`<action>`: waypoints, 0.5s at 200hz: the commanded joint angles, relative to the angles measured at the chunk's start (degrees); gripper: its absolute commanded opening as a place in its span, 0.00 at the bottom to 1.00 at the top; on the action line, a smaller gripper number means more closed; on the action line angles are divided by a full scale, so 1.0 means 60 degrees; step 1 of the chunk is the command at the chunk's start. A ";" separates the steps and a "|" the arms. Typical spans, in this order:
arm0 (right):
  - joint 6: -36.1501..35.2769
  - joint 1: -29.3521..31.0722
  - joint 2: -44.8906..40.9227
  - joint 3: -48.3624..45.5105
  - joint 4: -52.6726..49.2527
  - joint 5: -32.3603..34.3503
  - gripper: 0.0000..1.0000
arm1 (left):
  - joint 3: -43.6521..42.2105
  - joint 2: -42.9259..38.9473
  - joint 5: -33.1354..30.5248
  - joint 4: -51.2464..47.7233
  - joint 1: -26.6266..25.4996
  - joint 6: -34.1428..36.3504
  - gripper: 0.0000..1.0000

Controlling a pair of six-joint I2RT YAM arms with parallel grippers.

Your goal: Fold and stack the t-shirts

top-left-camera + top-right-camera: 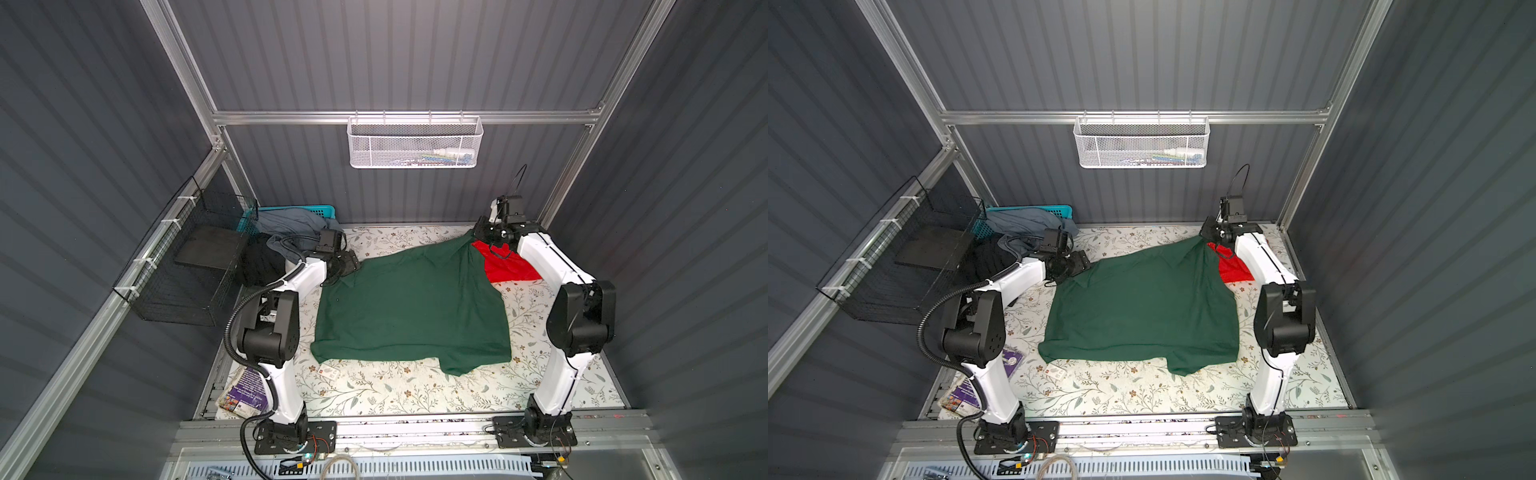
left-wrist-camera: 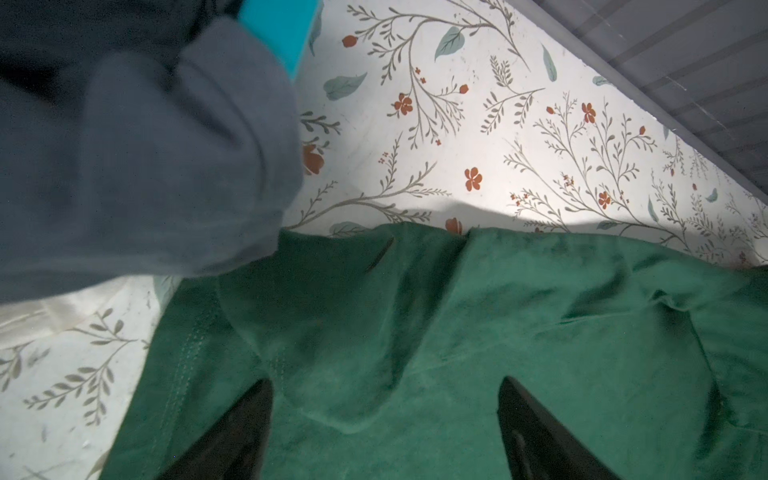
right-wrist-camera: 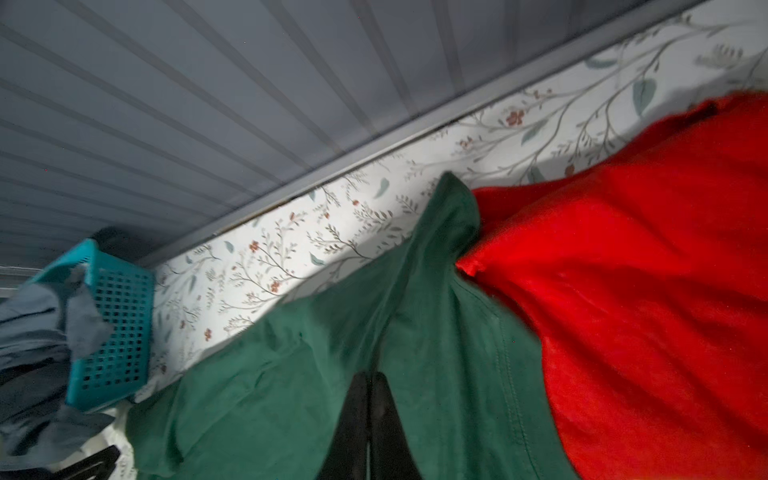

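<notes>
1. Nearest, the table [image 1: 415,395] shows a bare strip along its near edge. The green shirt [image 1: 411,303] lies spread across the middle with one sleeve flopped past its near hem, so it looks laid out for folding but not yet folded.
2. At the shirt's far-left corner the left gripper [image 2: 384,386] sits low over the cloth, jaws wide apart with a hump of fabric between them. Nothing is pinched, and it is likely poised to take that corner.
3. At the far-right corner the right gripper [image 3: 370,376] has its jaws clamped together on the green shirt. It draws the cloth up into a peak, probably to stretch that shoulder straight.
4. Right beside that peak lies the red shirt [image 3: 644,291], flat at the far right. It is apparently the start of the stack.
5. Farthest left, a teal basket [image 1: 299,209] holds grey clothes [image 1: 286,226] that spill over its rim.
</notes>
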 commanded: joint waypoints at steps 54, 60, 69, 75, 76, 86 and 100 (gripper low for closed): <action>0.0313 0.0110 0.0219 0.0159 -0.0112 -0.0178 0.00 | -0.0159 0.0585 0.0044 0.0047 -0.0348 0.0671 0.76; 0.0301 0.0110 0.0232 0.0149 -0.0112 -0.0168 0.00 | -0.0174 0.0613 0.0014 0.0031 -0.0387 0.0705 0.76; 0.0294 0.0122 0.0234 0.0125 -0.0140 -0.0133 0.00 | -0.0228 0.0644 0.0013 0.0033 -0.0411 0.0731 0.75; 0.0284 0.0122 0.0244 0.0116 -0.0155 -0.0116 0.00 | -0.0271 0.0664 0.0010 0.0036 -0.0424 0.0723 0.74; 0.0278 0.0116 0.0253 0.0112 -0.0155 -0.0118 0.00 | -0.0274 0.0661 0.0008 0.0033 -0.0426 0.0727 0.74; 0.0275 0.0111 0.0248 0.0099 -0.0170 -0.0090 0.00 | -0.0291 0.0688 0.0010 0.0024 -0.0449 0.0731 0.73; 0.0279 0.0113 0.0247 0.0066 -0.0170 -0.0062 0.00 | -0.0319 0.0784 0.0047 0.0000 -0.0471 0.0694 0.72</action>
